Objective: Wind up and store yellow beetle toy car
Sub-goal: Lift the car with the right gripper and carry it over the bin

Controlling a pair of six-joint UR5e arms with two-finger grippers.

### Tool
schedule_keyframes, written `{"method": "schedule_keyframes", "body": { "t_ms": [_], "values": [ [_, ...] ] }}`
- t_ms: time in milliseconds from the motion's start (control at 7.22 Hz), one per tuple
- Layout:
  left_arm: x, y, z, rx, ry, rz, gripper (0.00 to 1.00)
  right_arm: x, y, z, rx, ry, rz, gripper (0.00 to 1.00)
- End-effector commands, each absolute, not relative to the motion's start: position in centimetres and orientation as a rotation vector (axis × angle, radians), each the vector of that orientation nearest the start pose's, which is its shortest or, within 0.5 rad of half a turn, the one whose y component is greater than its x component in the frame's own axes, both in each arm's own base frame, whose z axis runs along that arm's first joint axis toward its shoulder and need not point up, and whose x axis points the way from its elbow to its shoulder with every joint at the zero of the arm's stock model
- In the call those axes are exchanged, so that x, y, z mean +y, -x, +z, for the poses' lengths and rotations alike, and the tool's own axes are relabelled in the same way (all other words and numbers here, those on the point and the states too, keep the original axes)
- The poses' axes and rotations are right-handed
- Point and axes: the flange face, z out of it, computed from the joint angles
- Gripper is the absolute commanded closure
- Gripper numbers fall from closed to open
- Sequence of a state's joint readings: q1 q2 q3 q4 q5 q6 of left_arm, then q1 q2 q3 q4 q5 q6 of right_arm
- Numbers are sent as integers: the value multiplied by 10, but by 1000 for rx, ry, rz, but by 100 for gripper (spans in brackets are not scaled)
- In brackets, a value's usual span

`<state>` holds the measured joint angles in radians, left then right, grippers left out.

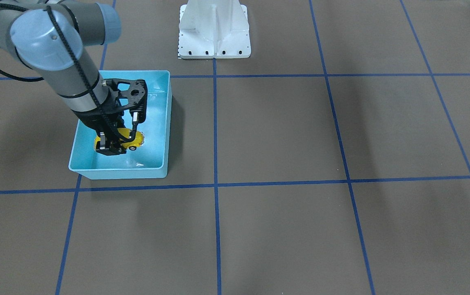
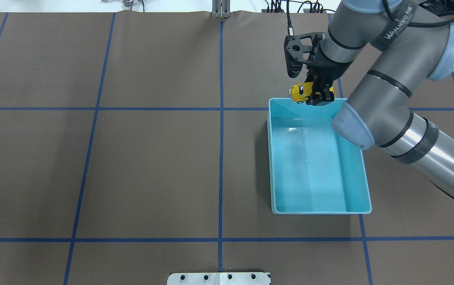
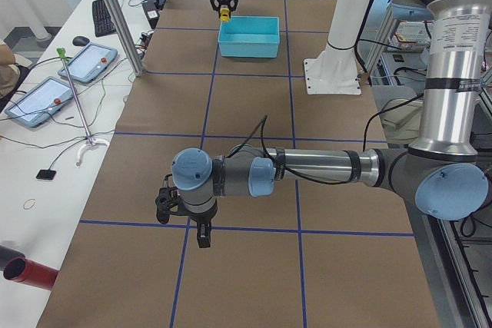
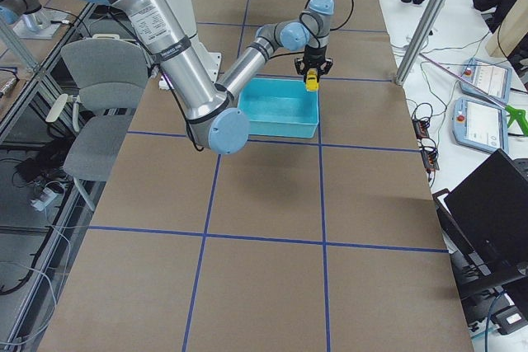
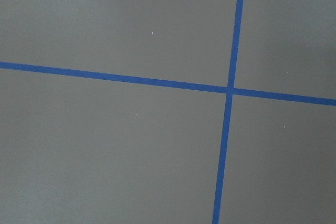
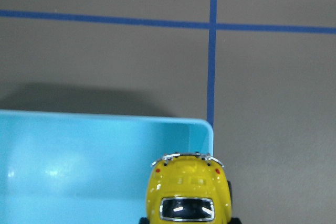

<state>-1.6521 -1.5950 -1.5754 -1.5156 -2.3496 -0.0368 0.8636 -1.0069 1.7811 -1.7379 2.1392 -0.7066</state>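
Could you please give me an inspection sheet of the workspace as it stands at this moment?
Surface: brown table cover with a blue tape grid, lying flat.
Job's things: yellow toy car held in the air over a far corner of the blue bin, not resting in it.
Clutter: nothing seen.
Grippers: right gripper shut on the car; left gripper hangs over bare table, open or shut cannot be told.
Cables: black cable runs along the right arm, off the table.
Surroundings: white pedestal at the robot's edge; desk with tablets; chair.
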Motion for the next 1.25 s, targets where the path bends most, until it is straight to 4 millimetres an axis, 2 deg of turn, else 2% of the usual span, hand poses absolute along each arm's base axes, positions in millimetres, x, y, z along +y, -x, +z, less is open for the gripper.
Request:
{"method": "schedule_keyframes", "body": {
  "t_ms": [0, 277, 416, 693, 970, 1108],
  "values": [
    [-491, 104, 650, 780, 9, -123, 0, -508, 367, 300, -644, -585, -1503, 100],
    [-491, 104, 650, 780, 9, -124, 0, -487, 397, 316, -680, -540, -1480, 100],
    [-491, 104, 650, 780, 9, -124, 0, -482, 414, 334, -690, -513, -1498, 100],
    [-491, 104, 650, 780, 9, -124, 0, -469, 436, 348, -695, -477, -1529, 100],
    [-491, 104, 650, 780, 9, -126, 0, -459, 448, 353, -702, -456, -1542, 100],
    [-491, 104, 651, 780, 10, -126, 0, -455, 450, 357, -702, -442, -1539, 88]
  ]
}}
